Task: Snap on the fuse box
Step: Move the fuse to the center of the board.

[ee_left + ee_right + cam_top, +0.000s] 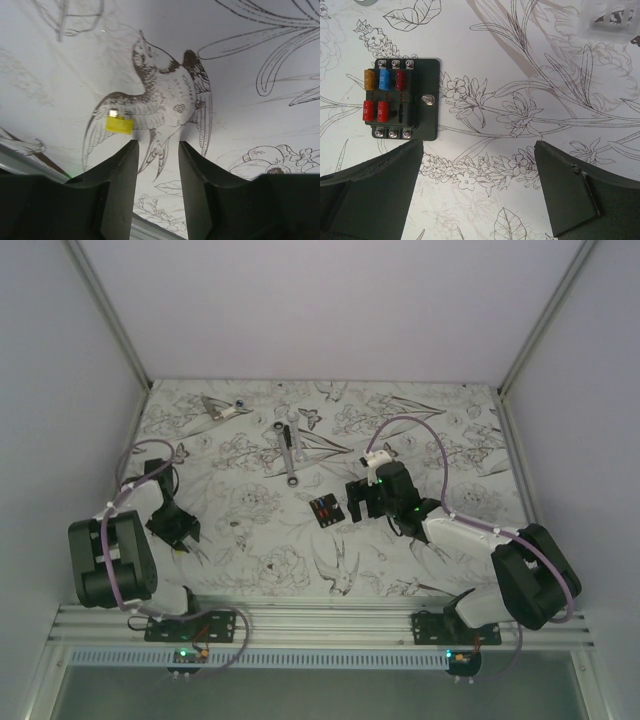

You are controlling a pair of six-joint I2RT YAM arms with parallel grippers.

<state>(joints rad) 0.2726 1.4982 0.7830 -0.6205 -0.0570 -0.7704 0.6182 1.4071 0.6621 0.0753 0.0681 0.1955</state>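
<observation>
Floral tabletop (530, 65); right fingers (375, 195) wide apart, empty, near fuse box (402, 97).

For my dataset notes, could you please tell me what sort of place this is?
Probably a robot lab's enclosed test cell: plain white walls, a table covered in flower-and-bird print, and an aluminium rail.

From my right wrist, a pale clear piece (612, 17) at the far right is blurred and cut off by the top edge; I cannot name it. A grey scrap (365, 1) at the far left is almost wholly out of frame. From above, the fuse box (323, 510) is too small for me to count its fuses. Beside my left gripper (157, 146), a yellow piece (119, 124) is blurred, and I cannot tell whether they touch.
</observation>
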